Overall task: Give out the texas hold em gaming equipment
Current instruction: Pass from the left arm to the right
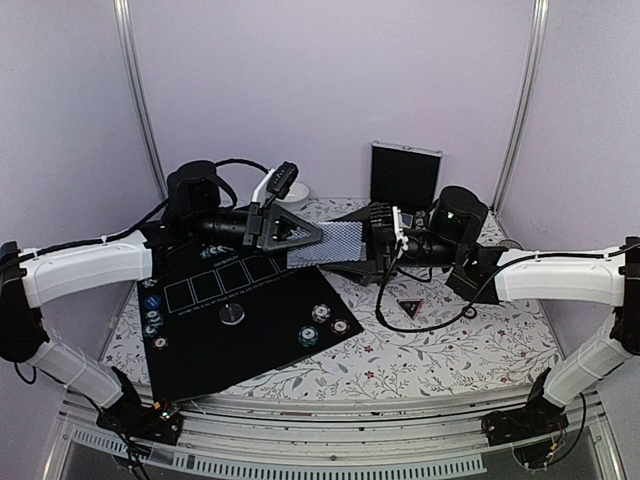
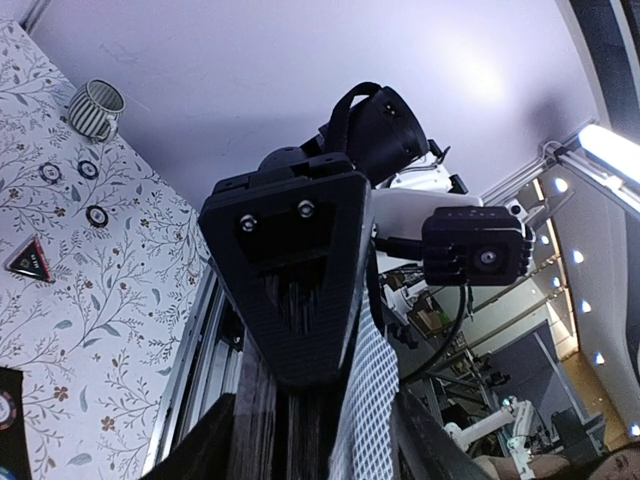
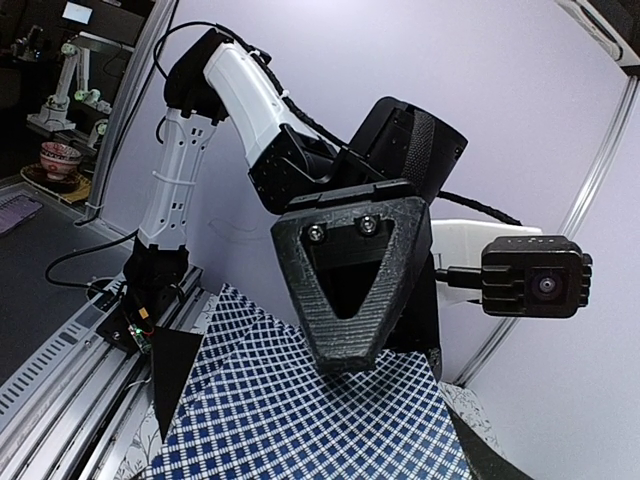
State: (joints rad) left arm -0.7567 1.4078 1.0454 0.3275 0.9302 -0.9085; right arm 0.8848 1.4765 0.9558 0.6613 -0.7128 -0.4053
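Top view: right hand point(image 1: 368, 244) grips a stack of cards in the air above the bench point(image 1: 450, 350); left hand point(image 1: 308, 237) faces it, jaws apart around the stack's other end.

The top view looks down from above and behind both arm bases over the whole worktop point(image 1: 450, 350). The left wrist camera closely faces the right hand point(image 2: 300, 375). The right wrist camera closely faces the left hand point(image 3: 345, 355). All views share the playing cards point(image 3: 300, 420).
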